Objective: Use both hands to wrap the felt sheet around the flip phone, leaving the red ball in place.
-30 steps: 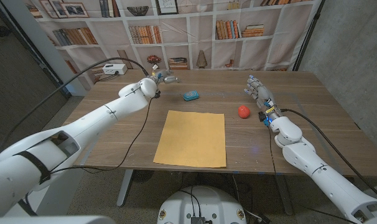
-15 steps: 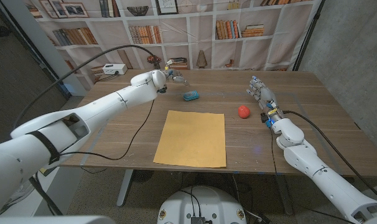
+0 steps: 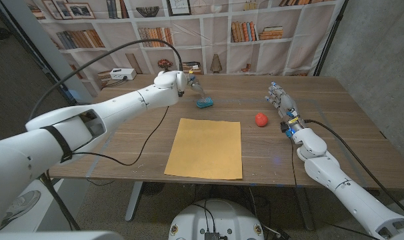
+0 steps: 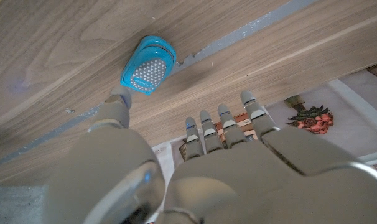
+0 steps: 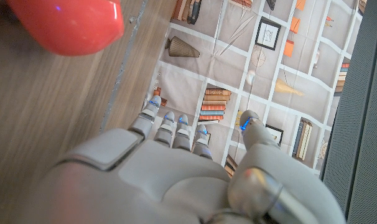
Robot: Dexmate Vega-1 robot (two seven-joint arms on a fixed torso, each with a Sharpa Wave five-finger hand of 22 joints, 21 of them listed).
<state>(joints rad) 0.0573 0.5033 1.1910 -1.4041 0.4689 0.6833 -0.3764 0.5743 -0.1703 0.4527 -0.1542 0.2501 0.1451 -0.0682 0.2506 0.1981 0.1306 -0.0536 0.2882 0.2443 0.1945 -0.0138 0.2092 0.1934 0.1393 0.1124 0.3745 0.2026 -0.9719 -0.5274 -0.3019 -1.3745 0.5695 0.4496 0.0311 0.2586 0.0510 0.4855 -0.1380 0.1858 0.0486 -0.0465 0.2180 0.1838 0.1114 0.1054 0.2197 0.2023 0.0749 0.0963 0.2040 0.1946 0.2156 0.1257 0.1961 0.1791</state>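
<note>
My left hand (image 3: 191, 85) open, empty, just beside flip phone (image 3: 204, 103); pinch phone sides, carry onto felt sheet (image 3: 205, 148).

Even indoor light, soft shadows, wrist pics blurry close-up

No writing, label, brand or number can be read on anything in these views.
</note>
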